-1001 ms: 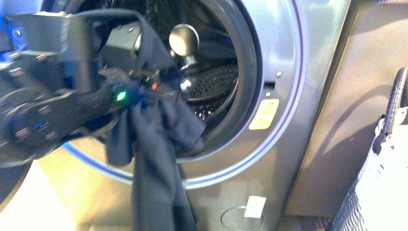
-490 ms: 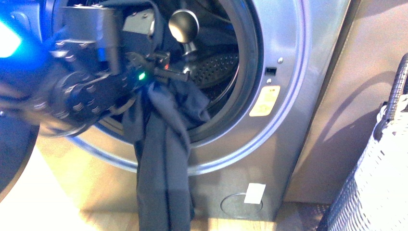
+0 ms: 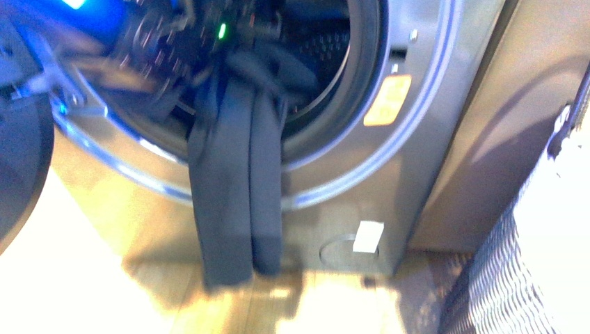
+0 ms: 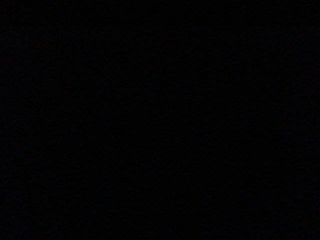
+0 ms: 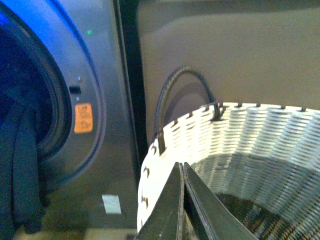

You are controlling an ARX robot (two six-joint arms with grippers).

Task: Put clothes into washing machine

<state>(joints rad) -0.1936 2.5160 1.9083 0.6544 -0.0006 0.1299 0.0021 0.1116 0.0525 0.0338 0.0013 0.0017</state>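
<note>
The dark navy clothes (image 3: 233, 181) hang out of the washing machine (image 3: 417, 104) porthole over the gasket, two long tubes reaching down to the floor. Their upper end sits inside the drum (image 3: 327, 49), where my blurred left gripper (image 3: 243, 31) is shut on it at the top of the opening. The left wrist view is dark. In the right wrist view the clothes (image 5: 20, 165) droop from the washing machine (image 5: 107, 100). My right gripper (image 5: 182, 167) is shut on nothing, over the white basket (image 5: 250, 135).
The open door (image 3: 21, 174) hangs dark at the far left. A grey-brown cabinet (image 3: 501, 125) stands right of the machine, and the white woven basket (image 3: 515, 278) with its dark handle (image 5: 182, 75) stands in front of it. Wooden floor (image 3: 104, 278) lies below.
My left arm has pushed up and deeper into the porthole with the clothes. The garment's hanging ends have risen. The view has dipped toward the floor.
</note>
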